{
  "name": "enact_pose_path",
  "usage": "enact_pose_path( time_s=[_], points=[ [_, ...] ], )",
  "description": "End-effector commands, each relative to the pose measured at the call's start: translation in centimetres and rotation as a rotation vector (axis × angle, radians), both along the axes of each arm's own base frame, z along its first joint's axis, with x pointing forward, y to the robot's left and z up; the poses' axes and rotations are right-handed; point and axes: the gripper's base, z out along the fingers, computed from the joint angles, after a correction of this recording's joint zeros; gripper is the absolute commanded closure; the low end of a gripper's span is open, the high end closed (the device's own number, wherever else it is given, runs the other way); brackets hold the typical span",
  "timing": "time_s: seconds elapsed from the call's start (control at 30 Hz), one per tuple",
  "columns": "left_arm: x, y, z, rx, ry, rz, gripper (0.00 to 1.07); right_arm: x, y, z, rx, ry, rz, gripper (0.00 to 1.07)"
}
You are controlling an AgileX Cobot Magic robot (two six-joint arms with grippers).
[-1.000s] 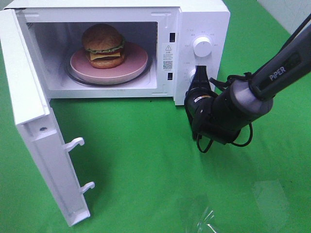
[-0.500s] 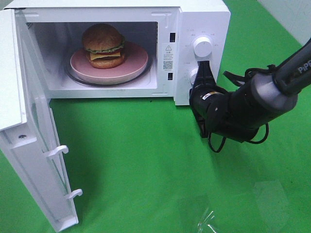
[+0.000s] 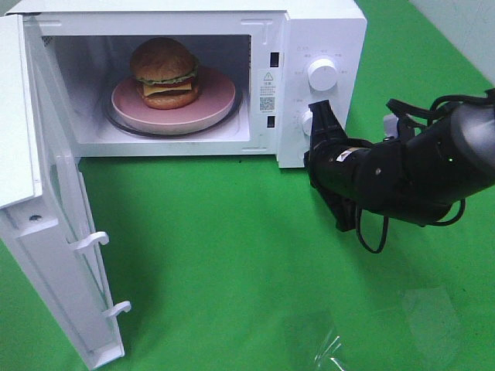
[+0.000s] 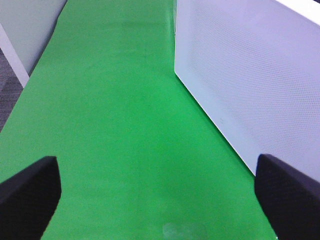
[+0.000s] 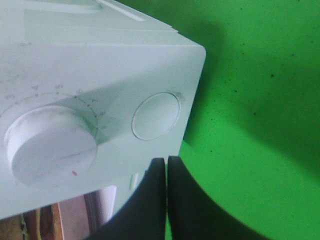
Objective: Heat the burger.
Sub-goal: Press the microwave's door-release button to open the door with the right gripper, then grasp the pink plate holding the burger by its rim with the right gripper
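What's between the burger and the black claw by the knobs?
High view: the pink plate's rim and the microwave's front panel with its warning sticker.

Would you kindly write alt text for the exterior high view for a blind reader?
A round burger with a glossy golden-brown bun sits on a shallow pink plate inside a white microwave whose door hangs wide open. The black right gripper, shut, is close to the lower white knob, above green cloth.

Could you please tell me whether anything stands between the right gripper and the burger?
The microwave's front panel does, seen from the front; the microwave door hangs open, with the burger inside on its pink plate. The shut right gripper is at the control panel, to one side.
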Motion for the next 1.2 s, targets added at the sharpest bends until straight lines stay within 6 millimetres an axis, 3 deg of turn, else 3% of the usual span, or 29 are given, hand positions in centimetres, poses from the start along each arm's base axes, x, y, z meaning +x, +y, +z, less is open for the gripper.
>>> enact_pose_path(
  time_s=[0.03,0.17,0.23,0.33,0.47,0.57,0.7,0.87,0.93,1.03,1.2],
  points=[
    [-0.3,0.0,0.1,-0.005,-0.036,0.006,0.09,-1.0,-0.2,1.2,-0.102,0.006,0.134,1.07],
    [-0.3,0.0,0.1,-0.005,-0.036,0.006,0.09,-1.6,-0.1,2.0,-0.16,0.008,0.221,1.07],
    [-0.3,0.0,0.1,-0.005,-0.036,0.006,0.09,-2.2,0.0,3.1,-0.284,-0.005,0.382,1.06],
    [-0.3,0.0,0.1,-0.005,-0.036,0.006,0.09,-2.4,0.1,3.4,-0.318,-0.009,0.427,1.05],
    [-0.3,0.0,0.1,-0.005,-0.036,0.006,0.09,-3.5,0.2,4.6,-0.452,-0.002,0.621,1.04],
    [-0.3,0.0,0.1,-0.005,-0.036,0.006,0.09,-3.7,0.2,4.7,-0.47,0.006,0.654,1.04],
    [-0.3,0.0,0.1,-0.005,-0.036,0.006,0.09,-5.2,0.2,5.2,-0.566,0.067,0.865,1.04],
    [-0.3,0.0,0.1,-0.005,-0.036,0.006,0.09,-5.9,0.1,5.2,-0.604,0.1,0.97,1.04],
    [-0.3,0.0,0.1,-0.005,-0.036,0.006,0.09,-6.9,-0.2,5.5,-0.67,0.13,1.105,1.03],
    [-0.3,0.0,0.1,-0.005,-0.036,0.006,0.09,-7.1,-0.3,5.6,-0.686,0.136,1.131,1.03],
    [-0.3,0.0,0.1,-0.005,-0.036,0.006,0.09,-8.1,-1.3,6.3,-0.837,0.204,1.314,1.03]
  ],
)
